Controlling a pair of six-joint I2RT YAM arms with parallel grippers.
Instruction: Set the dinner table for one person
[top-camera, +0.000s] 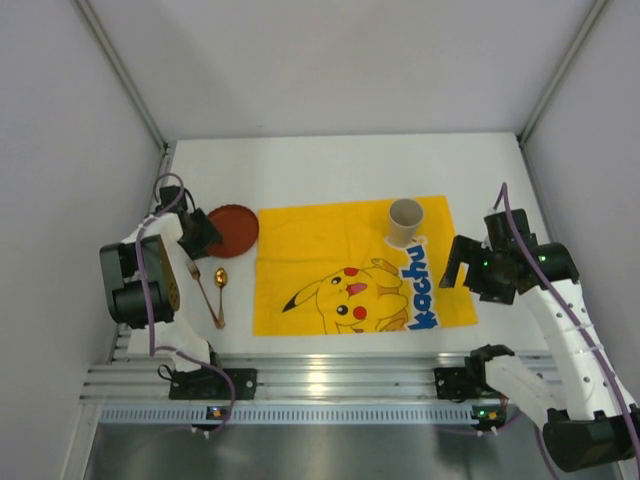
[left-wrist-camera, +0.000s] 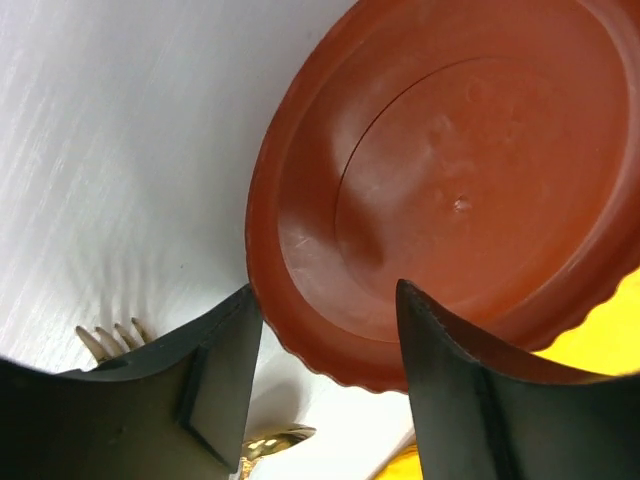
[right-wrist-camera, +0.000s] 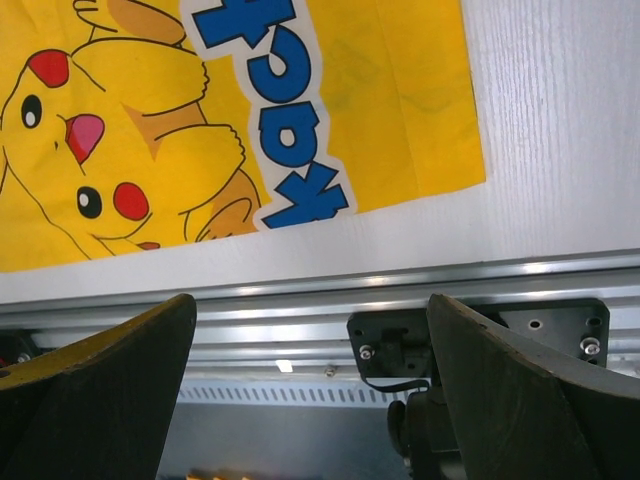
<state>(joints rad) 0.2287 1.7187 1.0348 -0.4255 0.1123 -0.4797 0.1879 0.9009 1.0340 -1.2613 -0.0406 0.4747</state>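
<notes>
Left gripper (top-camera: 200, 232) (left-wrist-camera: 325, 300): jaws open to a medium gap, nothing clamped. In the left wrist view the near scalloped rim of the round red-brown plastic plate (top-camera: 232, 230) (left-wrist-camera: 470, 180) sits in that gap. One finger is at the rim's outer edge and the other overlaps the plate's inner slope. Can't tell whether either finger touches it. The plate lies flat on the large matte white dinner table (top-camera: 340, 165) (left-wrist-camera: 120, 150) (right-wrist-camera: 560, 120). The plate's 3 o'clock side meets the 10 o'clock corner of the yellow Pikachu-printed cloth (top-camera: 320, 240) (left-wrist-camera: 600, 330) (right-wrist-camera: 400, 90). Right gripper (top-camera: 458, 262) (right-wrist-camera: 310, 305): jaws wide, empty, hanging off the surface just off the cloth's 3 o'clock edge. The right wrist view looks down on the cloth's printed corner, bare tabletop, and the ridged aluminium rail (top-camera: 320, 375) (right-wrist-camera: 330, 300) between the fingers. A beige paper cup (top-camera: 405, 222) stands upright on the cloth's 1 o'clock corner, well apart from both sets of jaws. A gold fork (top-camera: 205, 290) (left-wrist-camera: 110, 335) and a gold spoon (top-camera: 221, 290) (left-wrist-camera: 275, 440) lie on the table at the cloth's 9 o'clock, close together, heads toward 12. They are at 6 o'clock from the left gripper, and the fork tines are just behind its left finger. The table runs under everything, and both grippers are over it.
</notes>
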